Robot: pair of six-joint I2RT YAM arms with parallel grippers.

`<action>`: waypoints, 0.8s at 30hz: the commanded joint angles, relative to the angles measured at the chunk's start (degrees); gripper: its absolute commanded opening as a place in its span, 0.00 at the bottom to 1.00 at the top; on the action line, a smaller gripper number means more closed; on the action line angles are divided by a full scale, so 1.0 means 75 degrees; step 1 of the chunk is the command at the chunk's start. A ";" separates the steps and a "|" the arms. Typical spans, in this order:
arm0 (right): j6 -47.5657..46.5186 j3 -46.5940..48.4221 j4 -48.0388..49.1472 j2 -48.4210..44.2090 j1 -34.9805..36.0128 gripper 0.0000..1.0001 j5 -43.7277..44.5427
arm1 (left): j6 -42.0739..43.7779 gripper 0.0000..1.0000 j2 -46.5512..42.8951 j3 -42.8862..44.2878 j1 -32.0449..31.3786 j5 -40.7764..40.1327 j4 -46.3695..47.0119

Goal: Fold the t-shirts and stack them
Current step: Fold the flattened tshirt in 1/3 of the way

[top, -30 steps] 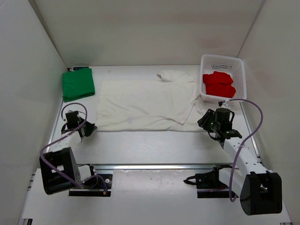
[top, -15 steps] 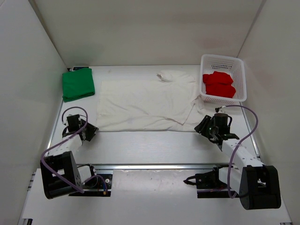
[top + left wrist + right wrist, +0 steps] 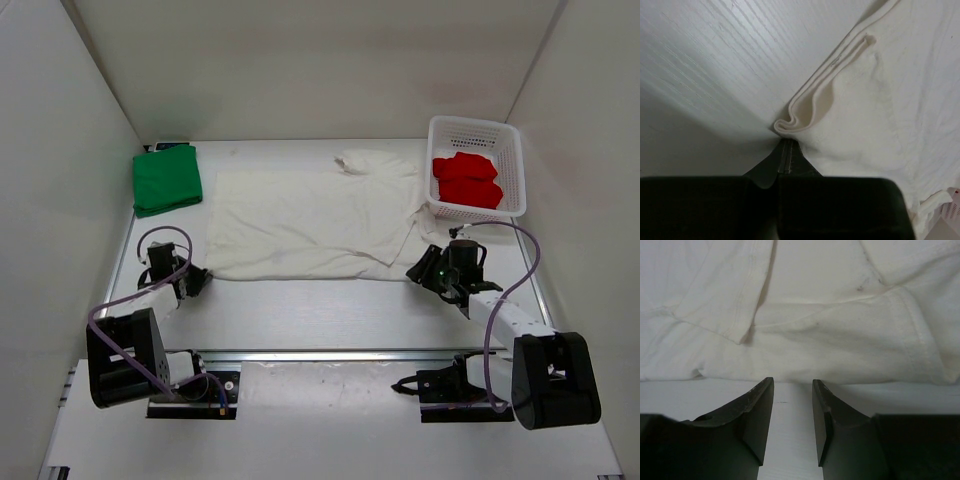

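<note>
The off-white t-shirt lies spread flat mid-table. My left gripper sits at its near left corner. In the left wrist view that gripper is shut, tips against the curled corner of the t-shirt, and no cloth shows between the jaws. My right gripper is at the near right hem. It stands open just short of the hem of the t-shirt, bare table between its fingers. The green t-shirt lies folded at the back left. The red t-shirt is in the basket.
A white mesh basket stands at the back right, close behind my right gripper. White walls close in the table on the left, right and back. Bare table runs between the shirt's near hem and the arm bases.
My right gripper has come down at the shirt's near right hem. My left gripper has shifted slightly at the shirt's near left corner.
</note>
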 commanded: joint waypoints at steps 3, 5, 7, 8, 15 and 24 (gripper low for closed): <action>-0.0067 -0.0027 0.0358 -0.0246 0.0017 0.35 0.0148 | 0.0324 0.00 -0.0062 0.0448 0.0139 -0.0218 -0.0340; -0.0079 -0.0074 0.0345 -0.0328 0.0005 0.36 0.0230 | 0.0512 0.00 -0.0190 0.0436 0.0244 -0.0359 -0.0528; -0.0102 -0.0040 0.0276 -0.0304 -0.0030 0.36 0.0301 | 0.0745 0.00 -0.0343 0.0355 0.0280 -0.0615 -0.0773; -0.0149 0.0100 0.0217 -0.0212 0.0074 0.36 0.0417 | 0.0770 0.00 -0.0494 0.0366 0.0269 -0.0640 -0.0809; -0.0196 0.0254 0.0298 -0.0129 0.0251 0.36 0.0219 | 0.0548 0.23 -0.0916 -0.0031 0.0128 -0.0184 -0.0552; -0.0220 0.0172 0.0451 0.0152 0.0391 0.36 -0.0039 | 0.0080 0.65 -0.0977 -0.0384 0.0069 0.0180 0.0021</action>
